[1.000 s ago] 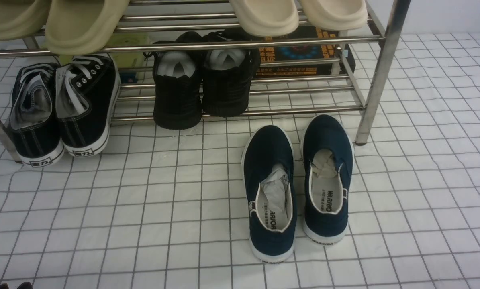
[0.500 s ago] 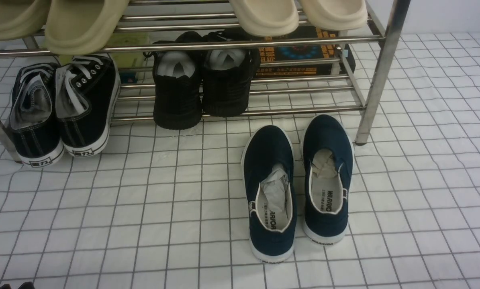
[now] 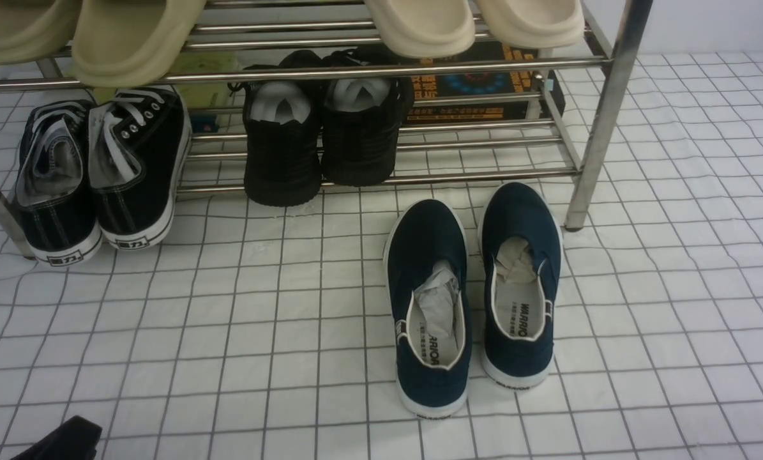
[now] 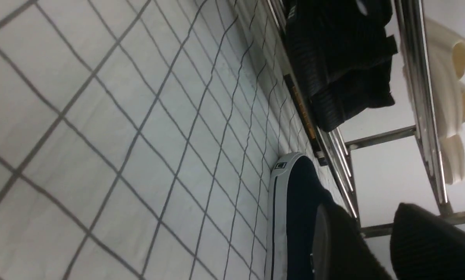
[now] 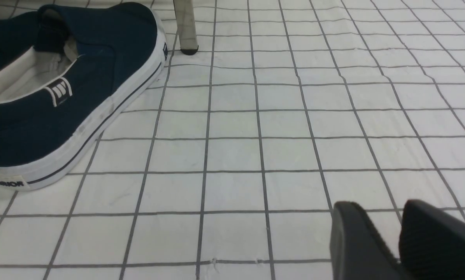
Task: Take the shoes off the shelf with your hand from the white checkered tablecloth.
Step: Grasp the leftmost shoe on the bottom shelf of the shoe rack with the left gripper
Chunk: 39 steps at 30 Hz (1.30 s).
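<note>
At the far left, our left gripper (image 4: 366, 212) hangs low over the white checkered tablecloth (image 3: 228, 332), with its jaws spread and nothing between them. In the front view only a dark corner of it shows. The shoes (image 3: 97, 172) sit side by side at the left end of the shelf (image 3: 387, 64), on the lower tier. Their toes point in and their heels face us, jutting past the front tube. We cannot tell whether the heels touch the cloth. Next along the tier stand the all-black knit shoes (image 3: 324, 134). The navy slip-ons (image 3: 474, 294) are already down on the cloth, near the shelf's right leg. To their right our right gripper (image 5: 380, 208) hovers just above the cloth, jaws parted and empty.

We judge that the reach for the sneakers has just begun. The left gripper is nearest. It should go forward with jaws wide, close on a heel collar, then draw the shoe out low, under the upper tier.
</note>
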Motion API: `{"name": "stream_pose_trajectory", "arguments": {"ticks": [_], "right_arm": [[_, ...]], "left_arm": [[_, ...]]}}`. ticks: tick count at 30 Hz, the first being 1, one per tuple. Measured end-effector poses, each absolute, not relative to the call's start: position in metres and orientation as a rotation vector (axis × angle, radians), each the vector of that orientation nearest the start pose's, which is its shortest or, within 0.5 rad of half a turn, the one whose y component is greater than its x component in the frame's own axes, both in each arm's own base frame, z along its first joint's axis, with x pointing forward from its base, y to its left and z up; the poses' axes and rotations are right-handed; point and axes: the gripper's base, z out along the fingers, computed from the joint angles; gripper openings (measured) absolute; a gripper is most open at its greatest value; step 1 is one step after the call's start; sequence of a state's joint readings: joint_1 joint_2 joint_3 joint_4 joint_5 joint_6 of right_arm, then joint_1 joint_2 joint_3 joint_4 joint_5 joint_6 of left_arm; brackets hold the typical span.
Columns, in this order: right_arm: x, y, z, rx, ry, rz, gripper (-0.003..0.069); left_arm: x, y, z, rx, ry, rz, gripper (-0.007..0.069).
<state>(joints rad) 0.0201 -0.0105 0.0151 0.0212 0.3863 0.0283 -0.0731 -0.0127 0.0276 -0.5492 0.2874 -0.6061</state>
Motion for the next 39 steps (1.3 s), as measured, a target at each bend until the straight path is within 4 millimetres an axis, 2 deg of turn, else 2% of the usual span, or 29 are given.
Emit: {"name": "stream_pose_trajectory", "arguments": {"ticks": [11, 15, 16, 17, 18, 20, 23, 25, 26, 28, 29, 30, 31, 32, 33, 34, 36, 39], "right_arm": [[0.052, 0.002, 0.174, 0.021, 1.875, 0.054, 0.0217], [0.052, 0.002, 0.174, 0.021, 1.875, 0.054, 0.0221], [0.052, 0.002, 0.174, 0.021, 1.875, 0.054, 0.0223], [0.052, 0.002, 0.174, 0.021, 1.875, 0.054, 0.0223], [0.052, 0.002, 0.174, 0.021, 1.875, 0.054, 0.0225], [0.052, 0.002, 0.174, 0.021, 1.875, 0.054, 0.023], [0.052, 0.002, 0.174, 0.021, 1.875, 0.054, 0.0232], [0.052, 0.002, 0.174, 0.021, 1.875, 0.054, 0.0237], [0.052, 0.002, 0.174, 0.021, 1.875, 0.054, 0.0237], [0.052, 0.002, 0.174, 0.021, 1.875, 0.054, 0.0237], [0.052, 0.002, 0.174, 0.021, 1.875, 0.054, 0.0237], [0.052, 0.002, 0.174, 0.021, 1.875, 0.054, 0.0237], [0.052, 0.002, 0.174, 0.021, 1.875, 0.054, 0.0237], [0.052, 0.002, 0.174, 0.021, 1.875, 0.054, 0.0237], [0.052, 0.002, 0.174, 0.021, 1.875, 0.054, 0.0237], [0.052, 0.002, 0.174, 0.021, 1.875, 0.054, 0.0237], [0.052, 0.002, 0.174, 0.021, 1.875, 0.054, 0.0237], [0.052, 0.002, 0.174, 0.021, 1.875, 0.054, 0.0238]], "left_arm": [[0.054, -0.016, 0.187, -0.889, 1.575, -1.059, 0.0223], [0.055, -0.015, 0.189, -0.916, 1.534, -1.094, 0.0145], [0.055, -0.015, 0.19, -0.924, 1.528, -1.105, 0.0081], [0.055, -0.015, 0.19, -0.925, 1.525, -1.106, 0.0072], [0.055, -0.015, 0.19, -0.932, 1.52, -1.114, 0.0031], [0.055, -0.015, 0.19, -0.936, 1.516, -1.122, 0.0006], [0.056, -0.016, 0.201, -0.935, 1.524, -1.117, 0.0001], [0.064, -0.017, 0.229, -0.879, 1.58, -1.051, 0.0001], [0.066, -0.017, 0.234, -0.869, 1.595, -1.038, 0.0001], [0.084, -0.021, 0.263, -0.757, 1.773, -0.895, 0.0001], [0.084, -0.021, 0.268, -0.746, 1.762, -0.896, 0.0001], [0.103, -0.025, 0.286, -0.676, 1.939, -0.785, 0.0001], [0.105, -0.025, 0.283, -0.678, 1.975, -0.769, 0.0001], [0.126, -0.026, 0.298, -0.618, 2.154, -0.651, 0.0001], [0.14, -0.026, 0.302, -0.583, 2.278, -0.56, 0.0001], [0.142, -0.025, 0.303, -0.576, 2.301, -0.541, 0.0001], [0.177, -0.019, 0.314, -0.473, 2.542, -0.291, 0.0001], [0.22, -0.008, 0.332, -0.378, 2.696, 0.0, 0.0002]]}}
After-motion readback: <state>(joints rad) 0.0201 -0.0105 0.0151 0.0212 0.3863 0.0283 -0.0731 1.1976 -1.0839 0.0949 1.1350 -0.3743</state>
